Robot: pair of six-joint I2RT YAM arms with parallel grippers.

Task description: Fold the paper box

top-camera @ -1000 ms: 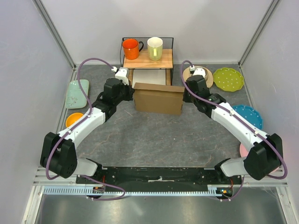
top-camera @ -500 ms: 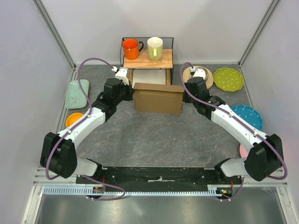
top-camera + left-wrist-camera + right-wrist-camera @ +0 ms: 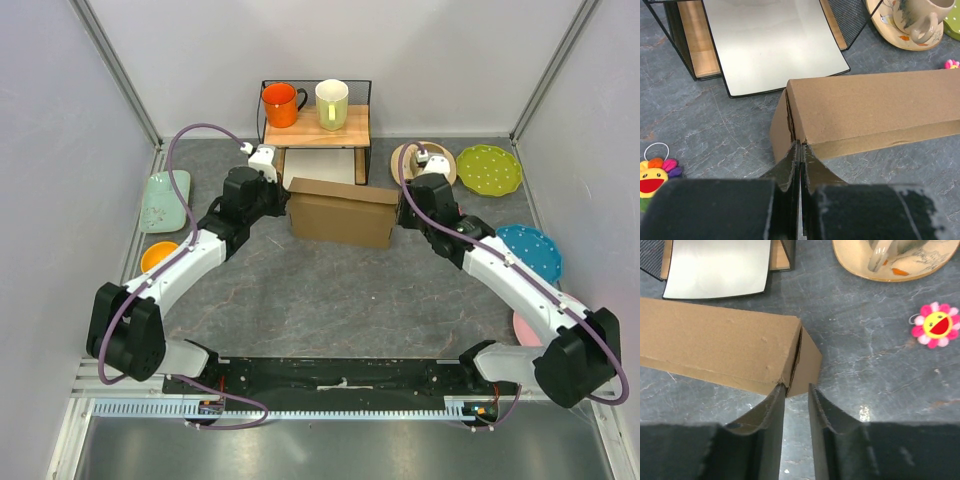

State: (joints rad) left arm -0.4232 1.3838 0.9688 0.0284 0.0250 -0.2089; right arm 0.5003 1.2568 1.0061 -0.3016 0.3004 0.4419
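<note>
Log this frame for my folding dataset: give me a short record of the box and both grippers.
paper box: brown, folded into a box shape, on the table in front of the shelf
left gripper: shut, at the box's left end
right gripper: open, at the box's right end flap
shelf top: orange mug, cream mug

Looks like a robot lab cell: white panels (image 3: pixel 60 150), aluminium posts (image 3: pixel 118 75), two arms (image 3: pixel 185 265) bolted to a grey bench (image 3: pixel 340 300)

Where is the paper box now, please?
In the top view, the paper box stands between the left gripper and right gripper, in front of the wire shelf.
</note>
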